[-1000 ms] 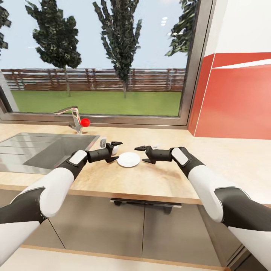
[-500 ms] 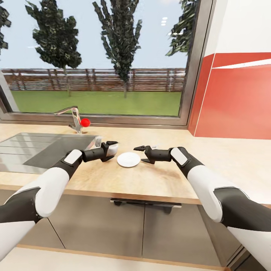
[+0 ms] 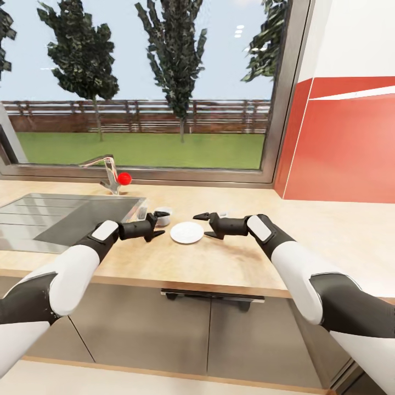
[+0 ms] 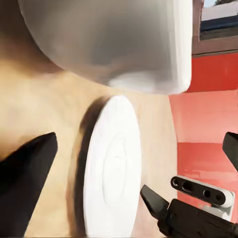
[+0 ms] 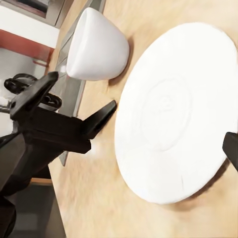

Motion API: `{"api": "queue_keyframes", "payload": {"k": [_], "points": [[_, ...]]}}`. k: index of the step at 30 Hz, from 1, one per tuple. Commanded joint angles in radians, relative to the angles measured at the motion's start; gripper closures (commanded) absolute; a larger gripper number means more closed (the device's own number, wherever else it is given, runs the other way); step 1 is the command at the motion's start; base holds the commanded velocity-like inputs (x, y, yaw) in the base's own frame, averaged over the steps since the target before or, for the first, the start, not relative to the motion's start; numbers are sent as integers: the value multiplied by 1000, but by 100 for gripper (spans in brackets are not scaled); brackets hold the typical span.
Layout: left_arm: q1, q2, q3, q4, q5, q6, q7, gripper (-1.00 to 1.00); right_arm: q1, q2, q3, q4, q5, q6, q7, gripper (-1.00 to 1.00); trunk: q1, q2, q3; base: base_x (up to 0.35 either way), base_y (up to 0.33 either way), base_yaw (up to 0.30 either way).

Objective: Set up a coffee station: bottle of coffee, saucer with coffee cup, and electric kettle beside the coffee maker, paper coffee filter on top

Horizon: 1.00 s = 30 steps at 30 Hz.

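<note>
- While hanging low over the countertop [image 3: 230, 269] with jaws apart, closes on nothing at the left gripper [image 3: 159, 224]; stops just short of the coffee cup [image 3: 162, 213], with one finger beside its wall rather than around it.
- Much the same at the right gripper [image 3: 202, 225]: spread, empty, level with the right rim of the saucer [image 3: 186, 232] and just beside it. Cannot tell whether touching.
- Coffee cup standing on bare wood by the right-hand corner of the sink [image 3: 66, 206], just behind the saucer's left rim and apart from it. Saucer flat, with nothing on it, roughly midway between the countertop's front edge and its window-side edge.
- Step in hand, by judgement: getting the cup onto the saucer. Calls next for easing the left gripper forward far enough to bracket the cup's wall or rim, then pinching, lifting clear of the saucer's lip, carrying a short way rightward and lowering at the centre.
- Worth drawing the right gripper back first, or using it to steady the saucer; otherwise risks a knock between the two hands over so small a plate.
- Plenty of open wood to the right, toward the red wall panel [image 3: 340, 148].
- Tighter on the left: sink drop just beside the cup, tap [image 3: 104, 164] behind. Could send the cup into the basin with one sideways nudge.
</note>
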Motion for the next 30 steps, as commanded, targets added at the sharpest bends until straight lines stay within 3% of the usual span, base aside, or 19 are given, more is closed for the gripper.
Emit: {"api": "queue_keyframes", "payload": {"k": [1,8,16,30], "points": [[0,-3,-10,4,-37,2,15,-100,-1,1,7,0,1,-1,5,-100,0,0,-1,0,0,0],[0,-16,-10,8,-37,1,58,-100,0,4,7,0,1,-1,5,-100,0,0,-1,0,0,0],[0,-53,-9,6,-37,0,65,-100,-1,5,7,0,1,-2,5,-100,0,0,-1,0,0,0],[0,-71,-9,4,-37,0,65,-100,0,6,7,0,0,-2,5,-100,0,0,-1,0,0,0]]}}
